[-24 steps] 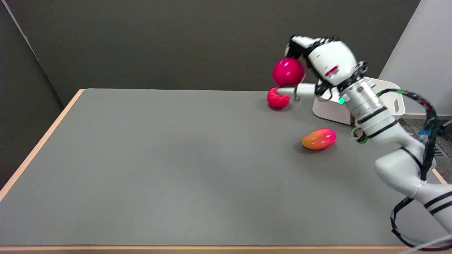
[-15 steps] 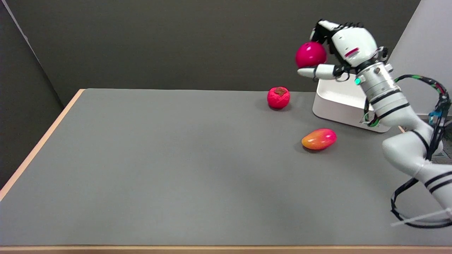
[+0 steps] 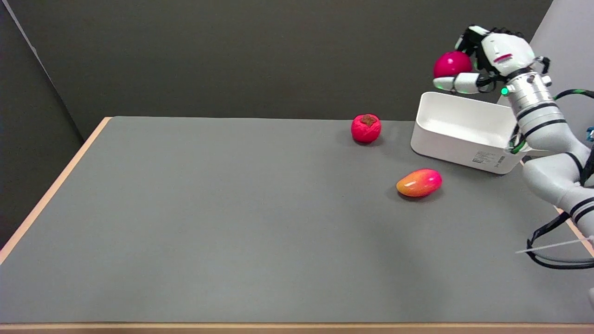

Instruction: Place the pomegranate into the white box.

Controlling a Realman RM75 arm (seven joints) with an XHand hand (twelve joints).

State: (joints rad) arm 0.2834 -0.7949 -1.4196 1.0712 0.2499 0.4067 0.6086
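Grey tabletop is stretching under a dark wall, with the white box sitting at its far right. Above the box, the right hand is gripping the pomegranate, fingers curled over its top and one underneath. It is showing as a smooth, glossy magenta ball, held in the air.

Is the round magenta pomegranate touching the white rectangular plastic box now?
Apart. In the head view the round magenta pomegranate is held in the right hand in the air, and dark wall shows between it and the white rectangular plastic box.
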